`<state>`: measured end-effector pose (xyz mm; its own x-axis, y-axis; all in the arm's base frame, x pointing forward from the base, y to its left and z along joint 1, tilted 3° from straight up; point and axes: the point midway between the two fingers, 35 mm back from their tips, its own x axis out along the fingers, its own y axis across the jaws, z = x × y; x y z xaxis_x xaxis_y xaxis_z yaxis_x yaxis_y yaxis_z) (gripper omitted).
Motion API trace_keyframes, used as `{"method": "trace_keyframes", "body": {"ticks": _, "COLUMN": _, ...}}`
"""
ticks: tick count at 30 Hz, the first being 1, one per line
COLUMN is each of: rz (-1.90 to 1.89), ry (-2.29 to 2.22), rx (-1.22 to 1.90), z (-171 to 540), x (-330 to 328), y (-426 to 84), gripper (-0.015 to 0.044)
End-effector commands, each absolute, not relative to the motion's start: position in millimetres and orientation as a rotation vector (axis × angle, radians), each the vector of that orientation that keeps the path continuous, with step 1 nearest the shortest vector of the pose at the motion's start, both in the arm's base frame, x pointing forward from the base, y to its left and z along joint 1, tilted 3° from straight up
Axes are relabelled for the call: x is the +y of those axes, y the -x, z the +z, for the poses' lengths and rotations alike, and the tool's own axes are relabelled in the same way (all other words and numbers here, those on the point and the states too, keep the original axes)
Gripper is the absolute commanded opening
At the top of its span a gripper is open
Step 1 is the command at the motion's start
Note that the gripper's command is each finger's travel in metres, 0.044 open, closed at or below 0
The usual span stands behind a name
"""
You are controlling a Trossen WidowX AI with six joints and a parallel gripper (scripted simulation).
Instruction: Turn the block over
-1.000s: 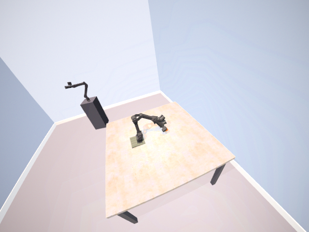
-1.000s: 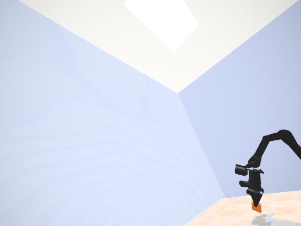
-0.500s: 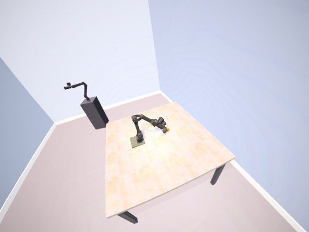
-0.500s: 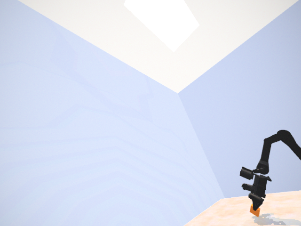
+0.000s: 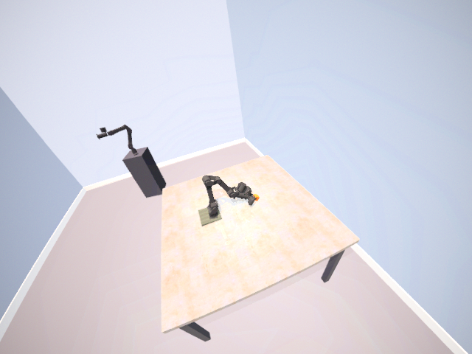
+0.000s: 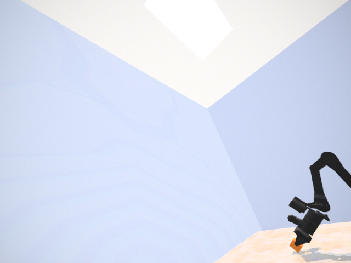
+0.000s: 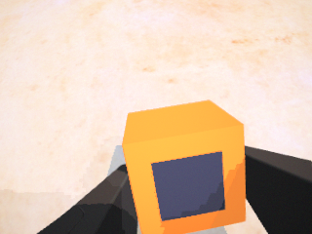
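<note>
The orange block (image 5: 256,197) (image 6: 295,245) (image 7: 182,128) is between the two dark fingers of my gripper (image 5: 253,198) (image 6: 297,244) (image 7: 182,165), which is shut on it. The marked side, with a dark square (image 7: 189,187), faces the wrist camera, back toward the gripper's body. In the exterior view the gripper slants downward and the block is tilted, one corner lowest. The block is low over the table (image 5: 228,266) (image 6: 252,250); I cannot tell whether that corner touches it. The block's far side is hidden.
The arm's base stands on a small greenish plate (image 5: 204,220) on the table, left of the block in the top view. A second arm (image 5: 130,139) stands on a dark pedestal (image 5: 142,173) beyond the table. Shadows of the arm fall on the table near the block.
</note>
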<state>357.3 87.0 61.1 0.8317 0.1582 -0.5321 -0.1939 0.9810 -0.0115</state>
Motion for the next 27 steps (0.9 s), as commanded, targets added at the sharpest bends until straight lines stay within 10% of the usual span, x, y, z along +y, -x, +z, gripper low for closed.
{"method": "trace_keyframes", "body": {"ticks": 1, "rz": 0.186, "ry": 0.069, "rx": 0.506, "z": 56.4, "x": 84.3, "y": -349.4, "gripper": 0.0000}}
{"method": "trace_keyframes", "body": {"ticks": 24, "rz": 0.187, "ry": 0.061, "rx": 0.425, "z": 60.7, "x": 82.8, "y": -343.5, "gripper": 0.0000}}
{"method": "trace_keyframes", "body": {"ticks": 27, "rz": 0.187, "ry": 0.061, "rx": 0.425, "z": 60.7, "x": 82.8, "y": -343.5, "gripper": 0.0079}}
